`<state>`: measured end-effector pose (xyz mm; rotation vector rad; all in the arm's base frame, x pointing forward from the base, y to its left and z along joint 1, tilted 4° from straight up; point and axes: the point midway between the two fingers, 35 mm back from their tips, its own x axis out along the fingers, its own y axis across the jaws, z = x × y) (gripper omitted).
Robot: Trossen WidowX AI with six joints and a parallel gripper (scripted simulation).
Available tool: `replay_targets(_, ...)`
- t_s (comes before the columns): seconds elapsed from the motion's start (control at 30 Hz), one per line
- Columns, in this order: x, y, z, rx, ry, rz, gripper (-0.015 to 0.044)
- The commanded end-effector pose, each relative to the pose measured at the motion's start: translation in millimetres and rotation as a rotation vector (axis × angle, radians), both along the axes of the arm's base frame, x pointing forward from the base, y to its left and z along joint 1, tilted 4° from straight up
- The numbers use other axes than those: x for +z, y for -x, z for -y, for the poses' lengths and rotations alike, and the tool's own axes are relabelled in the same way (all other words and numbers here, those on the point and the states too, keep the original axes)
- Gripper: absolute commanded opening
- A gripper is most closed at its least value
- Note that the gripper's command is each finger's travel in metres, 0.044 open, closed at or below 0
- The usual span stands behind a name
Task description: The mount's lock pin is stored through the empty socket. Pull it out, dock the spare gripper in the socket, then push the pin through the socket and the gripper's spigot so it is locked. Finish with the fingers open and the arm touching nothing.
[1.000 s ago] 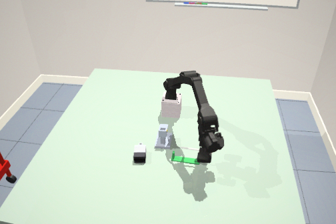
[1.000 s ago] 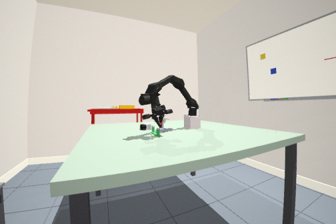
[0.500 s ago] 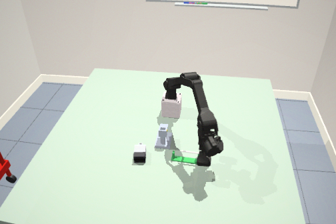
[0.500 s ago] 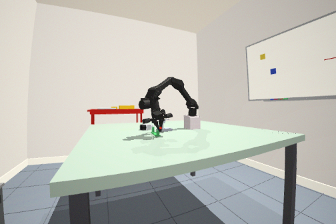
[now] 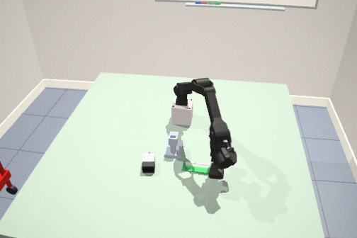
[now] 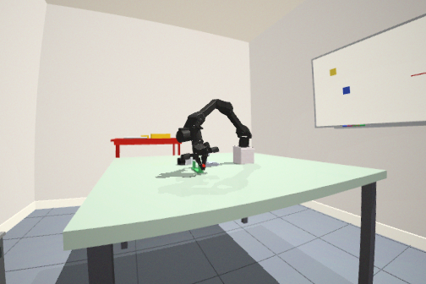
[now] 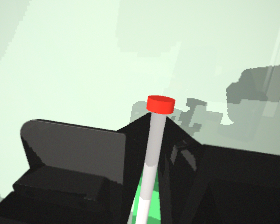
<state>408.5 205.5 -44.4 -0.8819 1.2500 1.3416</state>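
Observation:
My gripper (image 5: pixel 216 173) (image 6: pixel 203 167) (image 7: pixel 156 119) is shut on the lock pin (image 7: pixel 152 155), low over one end of the green holder (image 5: pixel 196 170) (image 6: pixel 196 169) (image 7: pixel 154 207). The pin has a pale shaft and a red head, which sticks out past the fingertips in the wrist view. The shaft runs along the holder; whether it rests in it I cannot tell. The pale grey-blue mount (image 5: pixel 173 145) stands upright behind and left of the holder in the top view. The spare gripper (image 5: pixel 148 163), white and black, sits on the table left of the mount, apart from it.
The arm's pale base block (image 5: pixel 182 115) (image 6: pixel 243 155) stands behind the mount. All of this is on the pale green table (image 5: pixel 106 112) (image 6: pixel 296 180). A red bench (image 6: pixel 144 141) stands beyond the table by the wall.

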Motion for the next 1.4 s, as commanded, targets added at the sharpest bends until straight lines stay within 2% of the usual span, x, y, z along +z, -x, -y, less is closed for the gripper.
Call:
replay_targets(0.0,0.0,0.0,0.0,0.0,0.0,0.0,0.0026)
replay_targets(0.23,0.0,0.0,0.0,0.0,0.0,0.0,0.02)
replay_targets(1.37,62.6,22.1,15.4,-0.012,0.041,-0.103,0.02)
